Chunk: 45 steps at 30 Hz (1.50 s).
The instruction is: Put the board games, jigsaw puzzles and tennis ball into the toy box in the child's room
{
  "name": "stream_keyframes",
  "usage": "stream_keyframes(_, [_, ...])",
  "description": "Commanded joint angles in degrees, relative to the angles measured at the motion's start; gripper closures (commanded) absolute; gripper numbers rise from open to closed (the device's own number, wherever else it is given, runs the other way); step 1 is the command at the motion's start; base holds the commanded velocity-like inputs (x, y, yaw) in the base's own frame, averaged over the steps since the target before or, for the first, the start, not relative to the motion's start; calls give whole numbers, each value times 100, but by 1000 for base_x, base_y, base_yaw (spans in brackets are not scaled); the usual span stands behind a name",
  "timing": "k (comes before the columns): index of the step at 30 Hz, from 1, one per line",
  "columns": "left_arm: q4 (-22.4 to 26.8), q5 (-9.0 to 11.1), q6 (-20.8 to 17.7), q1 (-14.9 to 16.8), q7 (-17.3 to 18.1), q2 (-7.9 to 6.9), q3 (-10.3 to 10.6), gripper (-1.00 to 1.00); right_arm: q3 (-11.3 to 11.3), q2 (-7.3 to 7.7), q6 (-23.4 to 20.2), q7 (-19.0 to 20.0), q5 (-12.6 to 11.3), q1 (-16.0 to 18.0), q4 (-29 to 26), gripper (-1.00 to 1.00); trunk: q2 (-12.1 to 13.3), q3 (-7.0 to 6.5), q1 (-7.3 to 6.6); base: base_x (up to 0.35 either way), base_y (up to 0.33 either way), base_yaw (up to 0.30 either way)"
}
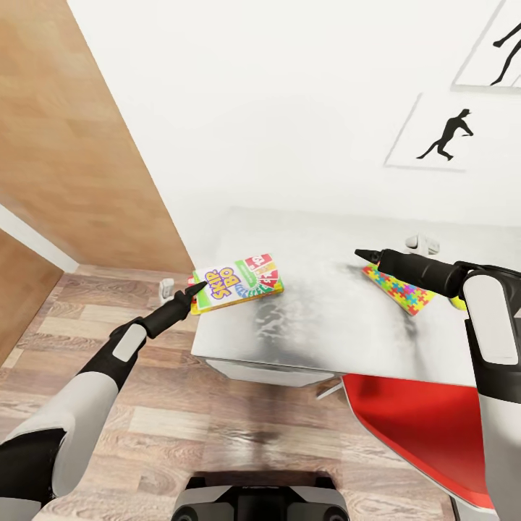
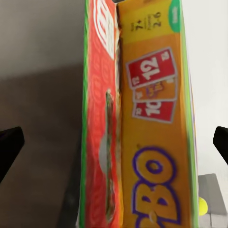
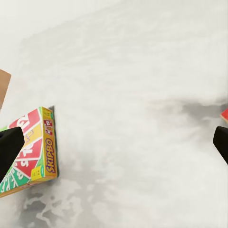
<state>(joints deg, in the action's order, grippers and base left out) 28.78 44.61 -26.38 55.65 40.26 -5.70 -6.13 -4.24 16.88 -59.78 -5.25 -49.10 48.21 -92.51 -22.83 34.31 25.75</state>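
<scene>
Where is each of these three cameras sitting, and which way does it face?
Head view: high on the robot, looking down over both arms at the table and Skip-Bo box.
Left wrist view: by the left gripper, facing the box's edge close up.
Right wrist view: by the right gripper, facing the tabletop.
All three views share the Skip-Bo box.

Pale marbled table (image 1: 325,318) against white wall; Skip-Bo game box (image 1: 237,281) lying at near-left corner, jigsaw puzzle (image 1: 399,289) lying toward right side.

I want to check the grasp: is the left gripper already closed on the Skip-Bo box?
No. In the left wrist view the left gripper is open, its fingertips wide apart, clear of the Skip-Bo box.
</scene>
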Motion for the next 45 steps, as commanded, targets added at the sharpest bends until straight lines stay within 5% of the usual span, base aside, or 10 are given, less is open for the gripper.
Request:
stream_keyframes(1, [-3,31,-51,4,9,6,-11,-100,0,1,-22,-55,-60,5,-4,-100,-9,7,3,0,0,-6])
stream_keyframes(3, [-3,31,-54,5,8,10,-11,-100,0,1,-22,-55,-59,5,-4,-100,-9,7,3,0,0,-5])
stream_keyframes(4, [-3,31,-57,5,8,13,-11,100,1,0,-22,-55,-61,5,-4,-100,-9,7,3,0,0,-4])
stream_keyframes(26, [49,60,-103,0,73,34,-12,100,2,8,-22,-55,-58,5,-4,-100,-9,7,3,0,0,0])
stream_keyframes(30, [203,86,-341,-21,257,50,-17,100,-4,23,-22,-55,-62,0,-4,-100,-9,7,3,0,0,0])
stream_keyframes(33, [718,92,-836,-206,712,72,-21,100,-29,41,-22,-44,-64,-128,-4,-100,-9,7,3,0,0,0])
stream_keyframes(45, [1256,114,-1188,-489,898,83,-30,100,-71,130,-22,-4,-67,-242,-6,-100,-9,7,3,0,0,0])
